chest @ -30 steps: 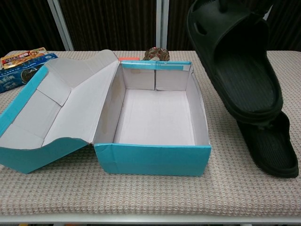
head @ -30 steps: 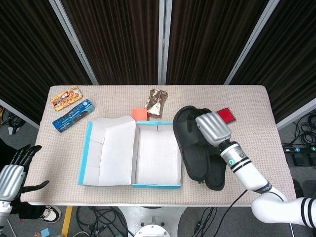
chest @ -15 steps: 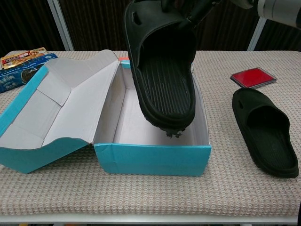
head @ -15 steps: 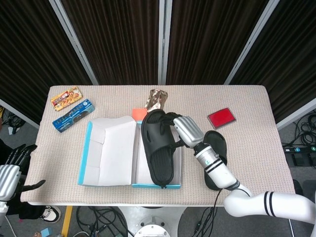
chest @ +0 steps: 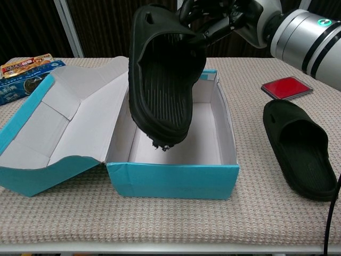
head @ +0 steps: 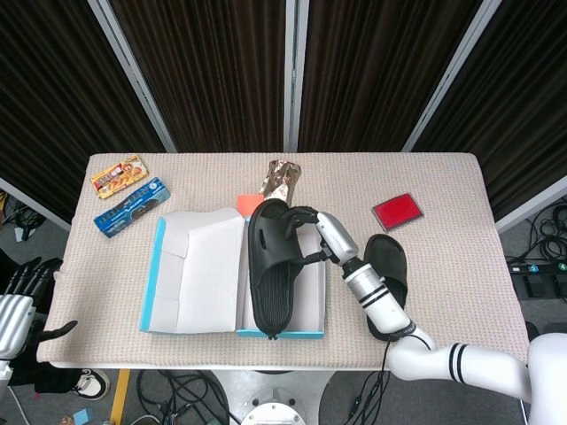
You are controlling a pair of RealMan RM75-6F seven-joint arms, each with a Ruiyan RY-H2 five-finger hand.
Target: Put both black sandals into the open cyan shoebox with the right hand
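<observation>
**Black sandal held over the box**

Cyan shoebox (head: 283,331) is seen open on the table (head: 443,177). 1 sandal (chest: 162,80) is gripped at its toe end by the right hand (head: 321,232), its long axis along the box, heel tilted down above it. Sandal 2 (chest: 301,154) lies just right of the box. The left hand (head: 19,305) is spread, holding nothing.

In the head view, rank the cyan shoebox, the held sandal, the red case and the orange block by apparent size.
1. cyan shoebox, largest.
2. held sandal in the right hand, raised nearer the camera, so somewhat enlarged.
3. red case.
4. orange block, partly hidden.
</observation>
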